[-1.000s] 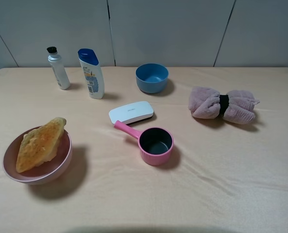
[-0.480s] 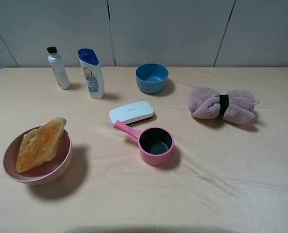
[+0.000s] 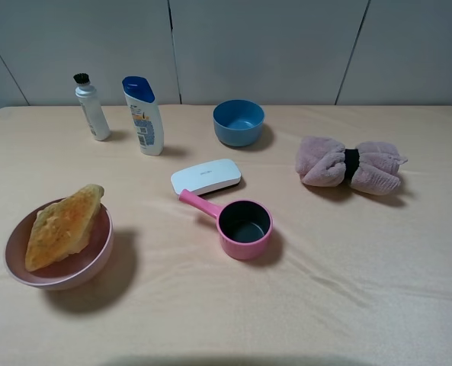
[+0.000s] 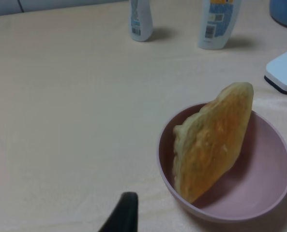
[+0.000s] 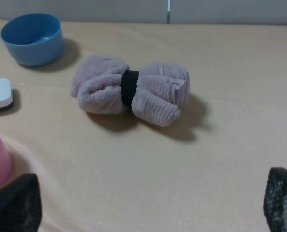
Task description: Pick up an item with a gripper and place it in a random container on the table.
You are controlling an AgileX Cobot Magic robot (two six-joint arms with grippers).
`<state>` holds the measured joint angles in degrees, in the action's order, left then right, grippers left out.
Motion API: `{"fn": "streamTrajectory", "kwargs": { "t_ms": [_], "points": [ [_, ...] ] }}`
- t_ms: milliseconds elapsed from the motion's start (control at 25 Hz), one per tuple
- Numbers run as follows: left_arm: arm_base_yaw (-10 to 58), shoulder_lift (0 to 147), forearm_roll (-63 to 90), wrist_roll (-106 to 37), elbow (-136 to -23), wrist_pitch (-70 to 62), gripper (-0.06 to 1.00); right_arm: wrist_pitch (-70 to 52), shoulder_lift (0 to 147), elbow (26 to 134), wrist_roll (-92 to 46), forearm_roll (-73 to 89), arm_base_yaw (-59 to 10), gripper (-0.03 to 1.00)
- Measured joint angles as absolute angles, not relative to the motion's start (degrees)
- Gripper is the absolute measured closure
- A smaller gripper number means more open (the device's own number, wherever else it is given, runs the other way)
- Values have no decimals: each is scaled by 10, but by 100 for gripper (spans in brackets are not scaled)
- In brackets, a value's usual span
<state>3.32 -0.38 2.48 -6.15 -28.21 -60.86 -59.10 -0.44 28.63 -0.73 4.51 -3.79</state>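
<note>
The golden-brown croissant (image 3: 62, 224) lies tilted inside the large pale-pink bowl (image 3: 96, 263) at the table's front left, one end sticking over the far rim. The left wrist view shows the croissant (image 4: 211, 140) in the bowl (image 4: 274, 193), with one black fingertip (image 4: 125, 212) of my left gripper at the frame edge, apart from the bowl and holding nothing. My right gripper (image 5: 148, 205) is open and empty, its fingertips (image 5: 15, 205) wide apart above the cloth. Neither gripper shows in the exterior view.
On the beige cloth table (image 3: 363, 267) stand a pink saucepan with handle (image 3: 241, 225), a white oblong case (image 3: 206, 176), a small blue bowl (image 3: 238, 122), a shampoo bottle (image 3: 143, 116), a small black-capped bottle (image 3: 92, 108) and a rolled pink towel (image 3: 351, 165).
</note>
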Motion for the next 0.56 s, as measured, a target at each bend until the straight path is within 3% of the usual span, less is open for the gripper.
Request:
{"fn": "streamTrajectory", "kwargs": {
  "t_ms": [560],
  "points": [
    [33,-4,25,-62,-282,-609,0,-591,-4,286,-7,45,-38,27]
  ]
}}
